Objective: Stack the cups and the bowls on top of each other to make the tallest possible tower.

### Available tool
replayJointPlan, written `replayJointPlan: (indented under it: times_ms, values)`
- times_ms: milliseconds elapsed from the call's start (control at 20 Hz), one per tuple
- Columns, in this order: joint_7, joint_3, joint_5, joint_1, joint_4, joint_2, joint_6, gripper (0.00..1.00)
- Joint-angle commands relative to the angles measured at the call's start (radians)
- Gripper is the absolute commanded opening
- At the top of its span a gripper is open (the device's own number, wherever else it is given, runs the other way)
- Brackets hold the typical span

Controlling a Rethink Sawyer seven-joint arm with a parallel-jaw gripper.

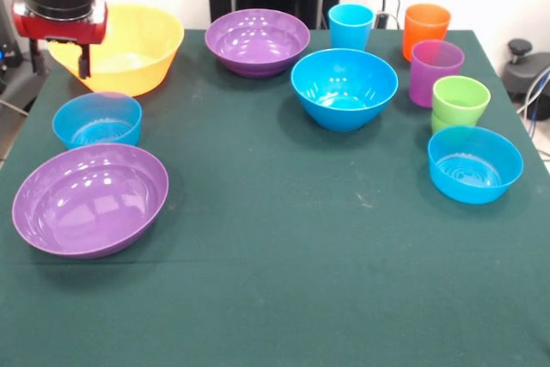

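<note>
A: What sits on the left of the green table (284, 281)?

B: The gripper (60, 59) hangs before the large yellow bowl (137, 45), fingers apart with nothing between them. Below it is a small blue bowl (96, 119), then a wide purple bowl (90, 199) just in front, rims nearly touching.

A: And the middle?

B: Another purple bowl (258, 40) at the back, with the large blue bowl (344, 88) right of it.

A: The cups?

B: All upright at right: light blue cup (351, 25), orange cup (426, 30), purple cup (436, 71), two lime green cups (460, 100). A second small blue bowl (474, 163) sits just before the green ones. Only the green cups are stacked.
</note>
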Motion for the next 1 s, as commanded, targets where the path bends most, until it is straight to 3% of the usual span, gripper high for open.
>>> replayJointPlan:
  times_ms: [50, 500, 1000]
  values:
    - [-0.293, 0.151, -0.070, 0.011, 0.085, 0.037, -0.088, 1.00]
    - [-0.284, 0.183, -0.101, -0.006, 0.092, 0.074, -0.095, 1.00]
    - [-0.219, 0.128, -0.181, 0.054, -0.007, 0.142, -0.049, 1.00]
